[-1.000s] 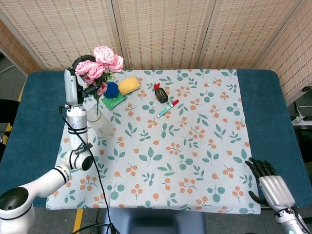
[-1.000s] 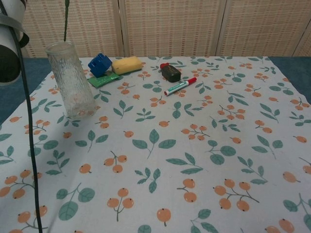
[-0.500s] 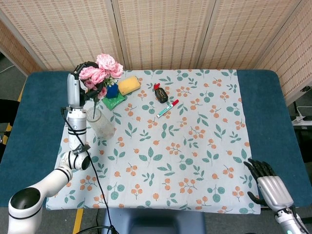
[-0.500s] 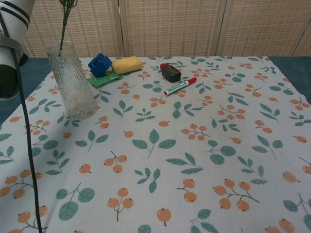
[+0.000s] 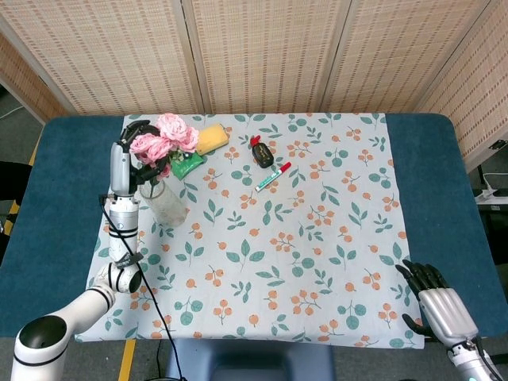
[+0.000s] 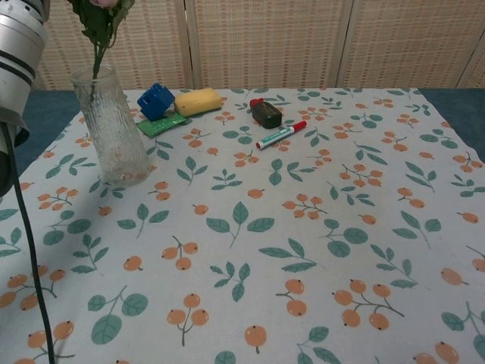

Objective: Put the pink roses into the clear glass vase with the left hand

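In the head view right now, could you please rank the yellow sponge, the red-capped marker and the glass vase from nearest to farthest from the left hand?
1. Glass vase, directly below the left hand.
2. Yellow sponge, to its right, toward the screen.
3. Red-capped marker, farther right, mid-cloth.

No legible text, labels or numbers anywhere.

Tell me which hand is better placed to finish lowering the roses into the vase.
Left. The left hand holds the pink roses above the clear glass vase; the right hand rests far away.
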You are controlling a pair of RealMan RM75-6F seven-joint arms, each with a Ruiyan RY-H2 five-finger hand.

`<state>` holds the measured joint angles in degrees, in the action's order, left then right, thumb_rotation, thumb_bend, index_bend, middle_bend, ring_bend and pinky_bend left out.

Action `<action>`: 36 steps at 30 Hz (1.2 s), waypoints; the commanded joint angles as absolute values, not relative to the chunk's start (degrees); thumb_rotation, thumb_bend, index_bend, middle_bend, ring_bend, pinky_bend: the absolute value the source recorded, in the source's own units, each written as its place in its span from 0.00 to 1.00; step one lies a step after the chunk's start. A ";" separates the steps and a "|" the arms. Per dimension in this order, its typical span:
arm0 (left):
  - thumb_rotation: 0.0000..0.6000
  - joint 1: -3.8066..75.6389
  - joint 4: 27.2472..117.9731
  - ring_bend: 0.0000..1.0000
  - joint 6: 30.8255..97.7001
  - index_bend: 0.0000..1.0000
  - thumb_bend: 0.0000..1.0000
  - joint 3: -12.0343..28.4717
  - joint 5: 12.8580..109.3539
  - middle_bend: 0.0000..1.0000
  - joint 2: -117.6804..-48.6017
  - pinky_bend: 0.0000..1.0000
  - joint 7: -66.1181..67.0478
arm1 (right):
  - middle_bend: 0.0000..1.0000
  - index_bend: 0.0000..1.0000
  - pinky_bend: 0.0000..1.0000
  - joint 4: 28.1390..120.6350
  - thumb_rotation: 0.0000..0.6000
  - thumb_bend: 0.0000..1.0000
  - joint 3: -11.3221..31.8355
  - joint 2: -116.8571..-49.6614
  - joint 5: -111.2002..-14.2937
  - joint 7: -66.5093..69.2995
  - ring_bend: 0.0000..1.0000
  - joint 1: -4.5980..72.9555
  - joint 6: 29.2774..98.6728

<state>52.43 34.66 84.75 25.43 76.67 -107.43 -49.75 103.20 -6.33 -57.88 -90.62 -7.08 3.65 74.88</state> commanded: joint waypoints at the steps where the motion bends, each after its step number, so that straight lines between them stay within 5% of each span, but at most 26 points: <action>1: 1.00 50.83 35.80 0.37 85.99 0.30 0.43 24.11 77.38 0.43 -107.01 0.21 -48.97 | 0.00 0.00 0.00 103.33 1.00 0.21 -6.53 -57.70 -91.13 -6.79 0.00 3.49 75.27; 18: 1.00 39.67 50.01 0.13 91.27 0.01 0.37 15.52 81.72 0.18 -103.14 0.17 -40.94 | 0.00 0.00 0.00 103.52 1.00 0.21 -7.71 -56.76 -94.74 -4.66 0.00 2.84 77.22; 27: 1.00 35.57 58.41 0.00 89.14 0.00 0.33 12.10 82.68 0.01 -99.25 0.16 -36.17 | 0.00 0.00 0.00 103.39 1.00 0.21 -8.30 -56.26 -96.58 -3.47 0.00 2.57 78.14; 36: 1.00 30.38 66.33 0.00 89.53 0.00 0.32 9.12 83.49 0.00 -93.45 0.16 -28.71 | 0.00 0.00 0.00 103.39 1.00 0.21 -8.65 -56.12 -97.53 -3.14 0.00 2.45 78.40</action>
<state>31.57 65.16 89.44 10.05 83.22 -94.64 -30.03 103.39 -8.65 -56.12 -97.54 -3.14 2.46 78.40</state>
